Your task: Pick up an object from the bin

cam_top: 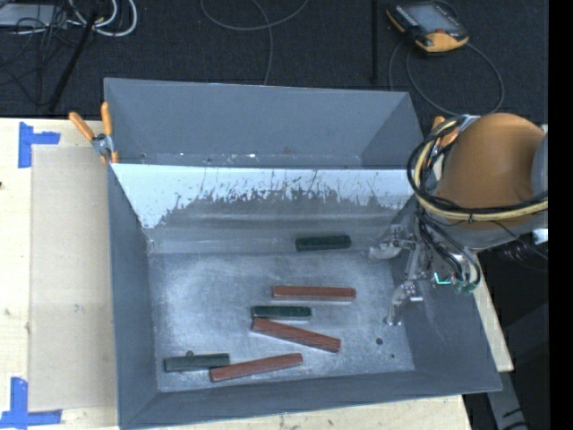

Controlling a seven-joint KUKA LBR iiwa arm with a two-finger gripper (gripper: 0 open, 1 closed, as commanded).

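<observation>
My gripper (387, 285) hangs over the right side of the bin floor, open, with nothing between its fingers. One fingertip (380, 252) points toward the back and the other fingertip (394, 317) toward the front. Nearest on its left lies a flat brown bar (313, 292), a short gap away. A dark green bar (323, 242) rests further back, by the foot of the rear slope. A second, shorter dark green bar (282, 312) and a slanted brown bar (295, 335) lie just in front of the first brown one.
Near the bin's front left lie another dark green bar (195, 362) and a long brown bar (256, 366). The arm's orange cover and cables hang over the bin's right wall. Sloped walls rise all around the floor.
</observation>
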